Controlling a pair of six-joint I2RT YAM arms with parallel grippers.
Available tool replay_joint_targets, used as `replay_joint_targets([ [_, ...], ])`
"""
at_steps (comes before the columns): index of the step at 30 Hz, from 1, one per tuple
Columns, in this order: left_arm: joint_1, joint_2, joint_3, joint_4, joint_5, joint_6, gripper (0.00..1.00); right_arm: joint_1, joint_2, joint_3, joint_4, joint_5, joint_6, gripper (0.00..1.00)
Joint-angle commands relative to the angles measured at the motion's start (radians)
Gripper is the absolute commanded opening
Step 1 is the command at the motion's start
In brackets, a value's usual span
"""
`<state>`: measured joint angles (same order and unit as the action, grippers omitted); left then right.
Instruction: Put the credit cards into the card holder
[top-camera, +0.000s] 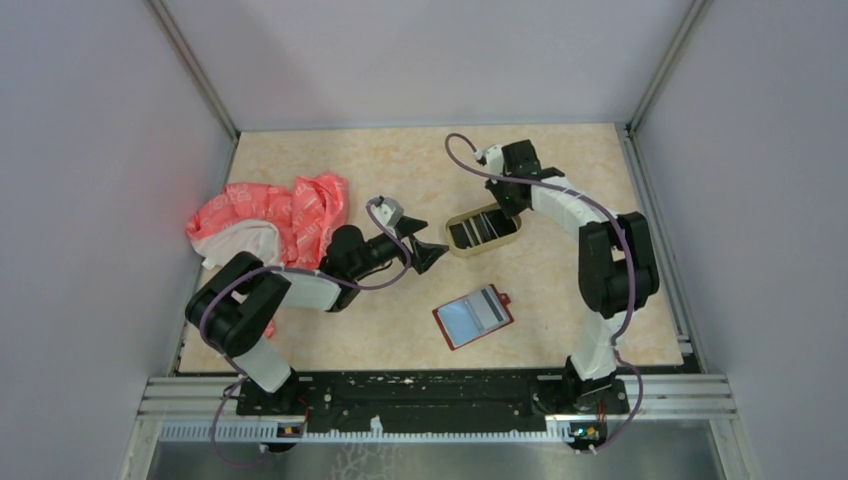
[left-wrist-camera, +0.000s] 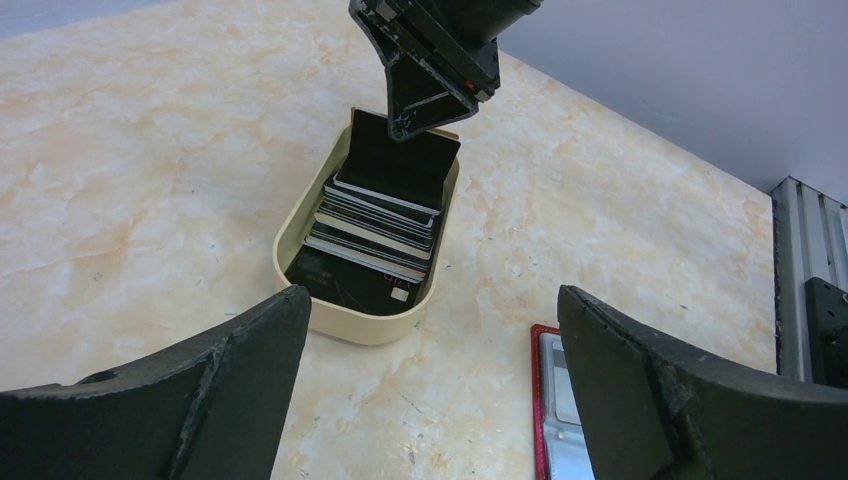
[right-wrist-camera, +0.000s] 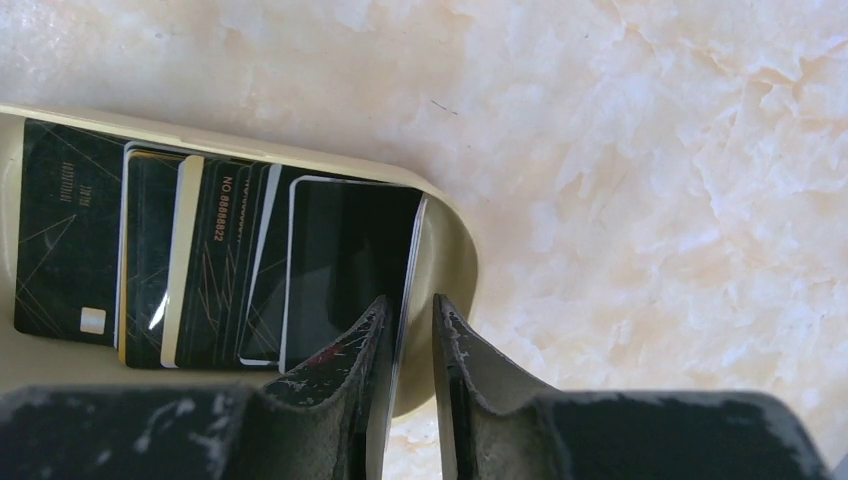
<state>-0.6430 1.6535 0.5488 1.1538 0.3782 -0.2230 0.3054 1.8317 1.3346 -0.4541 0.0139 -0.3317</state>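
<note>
Black right hand (right-wrist-camera: 408, 305) reaches down into tan tray (right-wrist-camera: 452, 250), fingers (right-wrist-camera: 345, 355) straddling a dark card (right-wrist-camera: 350, 250), grip uncertain.

The top external camera sits high behind the arm bases, looking down on the whole marbled table (top-camera: 380, 160). The left wrist camera looks low and forward past the left gripper (left-wrist-camera: 432, 298) at the oval tan tray (left-wrist-camera: 370, 325) a short way off. The right wrist camera looks straight down past the right gripper (right-wrist-camera: 410, 300), very close on one end of that tray. All three views share the tray.
</note>
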Motion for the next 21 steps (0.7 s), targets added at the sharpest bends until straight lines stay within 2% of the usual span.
replay_joint_targets([
  [1,0.006,0.004,-0.012,0.052,0.016,0.001,0.99,-0.037,-0.034,0.005,0.007,-0.075,0.021,0.21],
  [9,0.005,0.002,-0.015,0.055,0.016,0.001,0.99,-0.09,0.001,0.027,-0.028,-0.191,0.057,0.2],
  [16,0.006,-0.001,-0.02,0.06,0.016,0.001,0.99,-0.138,0.026,0.053,-0.059,-0.319,0.092,0.03],
  [21,0.006,0.0,-0.019,0.061,0.016,0.001,0.99,-0.16,0.011,0.054,-0.049,-0.399,0.13,0.0],
])
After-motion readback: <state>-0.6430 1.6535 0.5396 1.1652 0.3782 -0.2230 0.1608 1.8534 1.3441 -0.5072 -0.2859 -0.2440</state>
